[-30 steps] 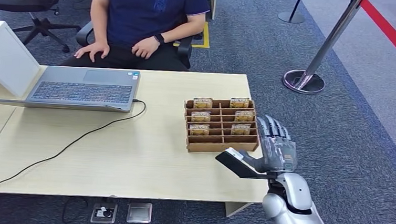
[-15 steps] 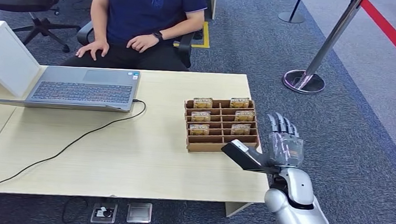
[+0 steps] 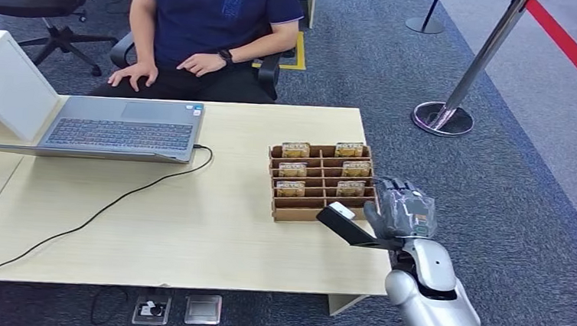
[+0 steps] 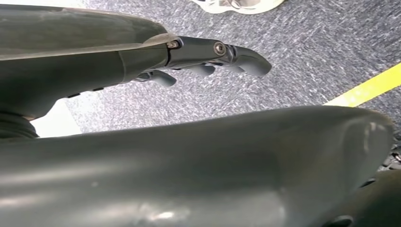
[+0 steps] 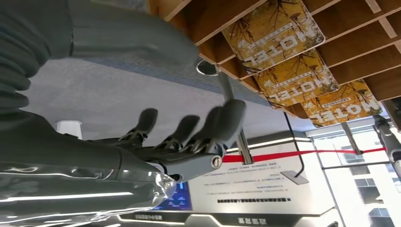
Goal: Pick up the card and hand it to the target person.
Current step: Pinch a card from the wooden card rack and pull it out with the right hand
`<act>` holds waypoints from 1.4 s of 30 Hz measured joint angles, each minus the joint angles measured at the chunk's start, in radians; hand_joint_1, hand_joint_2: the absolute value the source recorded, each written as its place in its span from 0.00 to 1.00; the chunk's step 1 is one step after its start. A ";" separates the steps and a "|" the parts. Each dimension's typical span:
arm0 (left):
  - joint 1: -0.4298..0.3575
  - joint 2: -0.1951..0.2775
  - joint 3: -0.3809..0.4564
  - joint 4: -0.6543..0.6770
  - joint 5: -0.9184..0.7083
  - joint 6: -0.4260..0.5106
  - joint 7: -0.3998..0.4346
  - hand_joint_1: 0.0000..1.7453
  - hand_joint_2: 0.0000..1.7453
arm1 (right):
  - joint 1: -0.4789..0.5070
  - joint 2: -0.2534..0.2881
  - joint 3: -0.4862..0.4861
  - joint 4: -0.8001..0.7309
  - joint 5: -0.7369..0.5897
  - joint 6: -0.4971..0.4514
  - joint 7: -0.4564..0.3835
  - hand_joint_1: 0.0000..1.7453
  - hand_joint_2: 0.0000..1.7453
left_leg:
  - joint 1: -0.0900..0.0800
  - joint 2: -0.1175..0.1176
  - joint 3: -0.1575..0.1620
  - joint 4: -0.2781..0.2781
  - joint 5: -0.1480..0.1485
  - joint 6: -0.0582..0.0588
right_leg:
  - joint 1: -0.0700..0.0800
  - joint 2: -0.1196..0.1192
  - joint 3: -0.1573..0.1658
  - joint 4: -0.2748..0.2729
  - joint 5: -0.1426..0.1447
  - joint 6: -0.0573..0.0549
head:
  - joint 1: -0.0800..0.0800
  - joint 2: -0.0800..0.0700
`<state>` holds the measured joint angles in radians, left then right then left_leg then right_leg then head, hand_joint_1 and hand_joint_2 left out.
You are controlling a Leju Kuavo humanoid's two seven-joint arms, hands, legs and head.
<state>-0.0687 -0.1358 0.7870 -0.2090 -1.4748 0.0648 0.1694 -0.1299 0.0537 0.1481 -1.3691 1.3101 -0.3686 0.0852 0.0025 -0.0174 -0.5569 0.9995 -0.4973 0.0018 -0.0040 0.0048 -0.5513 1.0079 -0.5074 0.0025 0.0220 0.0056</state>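
Head view shows our right hand (image 3: 398, 215) beside the brown slotted wooden rack (image 3: 322, 182) on the pale table (image 3: 189, 225), fingers apart, holding nothing. Yellow printed cards (image 3: 351, 188) stand upright in its slots. We judge them thin, light and stiff, best pinched by the exposed top edge.

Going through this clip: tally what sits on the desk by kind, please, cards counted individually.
Cards standing in the slots: 6
Wooden card rack: 1
Laptop: 1
Black cable: 1
White box: 1
Total: 10
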 joint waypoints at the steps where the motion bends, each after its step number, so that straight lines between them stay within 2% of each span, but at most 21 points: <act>1: 0.000 0.000 0.000 0.000 0.000 -0.001 0.000 0.00 0.00 | -0.002 -0.001 0.000 0.000 0.007 0.001 0.003 0.90 1.00 | 0.000 0.000 0.000 0.000 0.000 0.000 | 0.000 0.000 0.000 0.000 0.000 0.000 | 0.000 0.000; 2: 0.000 0.000 0.000 0.000 0.000 -0.001 0.000 0.00 0.00 | -0.003 -0.003 0.000 0.001 0.013 0.000 0.005 0.89 1.00 | 0.000 0.000 0.000 0.000 0.000 0.000 | 0.000 0.000 0.000 0.000 0.000 0.000 | 0.000 0.000; 4: 0.000 0.000 0.000 0.000 0.000 -0.002 0.000 0.00 0.00 | -0.004 -0.006 0.001 0.002 0.016 -0.003 0.008 0.80 1.00 | 0.000 0.000 0.000 0.000 0.000 0.000 | 0.000 0.000 0.000 0.000 0.000 0.000 | 0.000 0.000; 6: 0.000 0.000 0.000 0.000 0.000 -0.002 0.000 0.00 0.00 | -0.004 -0.008 0.001 0.003 0.016 -0.007 0.008 0.76 1.00 | 0.000 0.000 0.000 0.000 0.000 0.000 | 0.000 0.000 0.000 0.000 0.000 0.000 | 0.000 0.000; 8: 0.000 0.000 0.000 0.000 0.000 -0.002 0.000 0.00 0.00 | -0.004 -0.008 0.002 0.004 0.016 -0.012 0.006 0.78 1.00 | 0.000 0.000 0.000 0.000 0.000 0.000 | 0.000 0.000 0.000 0.000 0.000 0.000 | 0.000 0.000; 9: 0.000 -0.001 0.000 0.000 0.000 -0.002 0.000 0.00 0.00 | -0.005 -0.008 0.003 0.006 0.016 -0.015 0.005 0.76 1.00 | 0.000 0.000 0.000 0.000 0.000 0.000 | 0.000 0.000 0.000 0.000 0.000 0.000 | 0.000 0.000; 15: 0.000 -0.001 0.000 0.000 0.000 -0.002 -0.003 0.00 0.00 | -0.016 -0.008 0.016 0.022 0.022 -0.029 -0.001 0.60 1.00 | 0.000 0.000 0.000 0.000 0.000 0.000 | 0.000 0.000 0.000 0.000 0.000 0.000 | 0.000 0.000; 18: 0.000 -0.001 0.000 0.000 0.000 -0.001 -0.003 0.00 0.00 | -0.036 -0.008 0.029 0.040 0.034 -0.029 -0.002 0.61 1.00 | 0.000 0.000 0.000 0.000 0.000 0.000 | 0.000 0.000 0.000 0.000 0.000 0.000 | 0.000 0.000; 22: 0.000 -0.002 0.000 0.000 0.000 0.000 -0.005 0.00 0.00 | -0.069 -0.008 0.045 0.076 0.049 -0.029 0.004 0.55 1.00 | 0.000 0.000 0.000 0.000 0.000 0.000 | 0.000 0.000 0.000 0.000 0.000 0.000 | 0.000 0.000; 29: 0.000 -0.002 0.000 0.000 -0.001 -0.002 -0.012 0.00 0.00 | -0.102 -0.008 0.058 0.129 0.070 -0.038 0.020 0.55 1.00 | 0.000 0.000 0.000 0.000 0.000 0.000 | 0.000 0.000 0.000 0.000 0.000 0.000 | 0.000 0.000; 33: 0.000 -0.002 0.000 0.000 -0.002 -0.002 -0.013 0.00 0.00 | -0.118 -0.008 0.064 0.155 0.084 -0.050 0.027 0.48 1.00 | 0.000 0.000 0.000 0.000 0.000 0.000 | 0.000 0.000 0.000 0.000 0.000 0.000 | 0.000 0.000; 38: 0.000 -0.002 0.000 0.000 -0.002 -0.002 -0.013 0.00 0.00 | -0.137 -0.006 0.076 0.189 0.090 -0.063 0.029 0.46 1.00 | 0.000 0.000 0.000 0.000 0.000 0.000 | 0.000 0.000 0.000 0.000 0.000 0.000 | 0.000 0.000; 42: -0.001 -0.002 0.000 0.000 -0.002 0.003 -0.013 0.00 0.00 | -0.151 -0.006 0.080 0.212 0.096 -0.070 0.031 0.37 1.00 | 0.000 0.000 0.000 0.000 0.000 0.000 | 0.000 0.000 0.000 0.000 0.000 0.000 | 0.000 0.000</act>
<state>-0.0693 -0.1373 0.7866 -0.2090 -1.4768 0.0681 0.1568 -0.2811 0.0478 0.2285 -1.1573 1.4065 -0.4388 0.1161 0.0025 -0.0175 -0.5572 0.9996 -0.4972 0.0017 -0.0040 0.0047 -0.5513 1.0082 -0.5073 0.0025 0.0223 0.0057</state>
